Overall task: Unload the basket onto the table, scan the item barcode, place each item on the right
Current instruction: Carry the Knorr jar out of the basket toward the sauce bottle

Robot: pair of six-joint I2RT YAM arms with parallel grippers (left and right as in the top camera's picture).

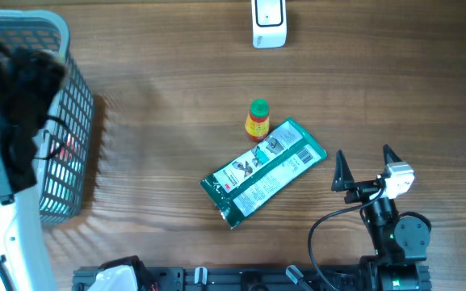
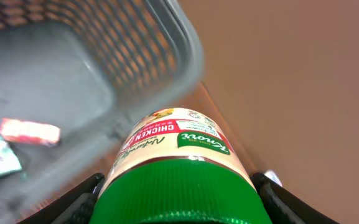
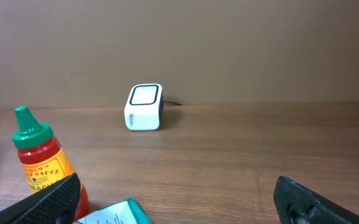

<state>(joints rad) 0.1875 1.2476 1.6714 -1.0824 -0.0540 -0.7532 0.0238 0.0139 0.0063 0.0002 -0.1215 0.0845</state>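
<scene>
On the table, overhead: basket point(image 1: 69, 137) at left, scanner point(image 1: 269, 24) well apart at the far edge. Left wrist: left gripper point(image 2: 179, 200) grips green-lidded jar point(image 2: 174, 140) at the basket rim. Right wrist: right gripper point(image 3: 179, 200) gapes, empty. Judged: carry step; next, barcode must face scanner.

Soft, even light falls from overhead; the basket point(image 1: 75, 121) throws a faint slatted shadow rightward onto the table point(image 1: 176, 73). In the left wrist view the basket is smeared by blur and the near jar point(image 2: 173, 143) is sharp. The right wrist view is sharp.
</scene>
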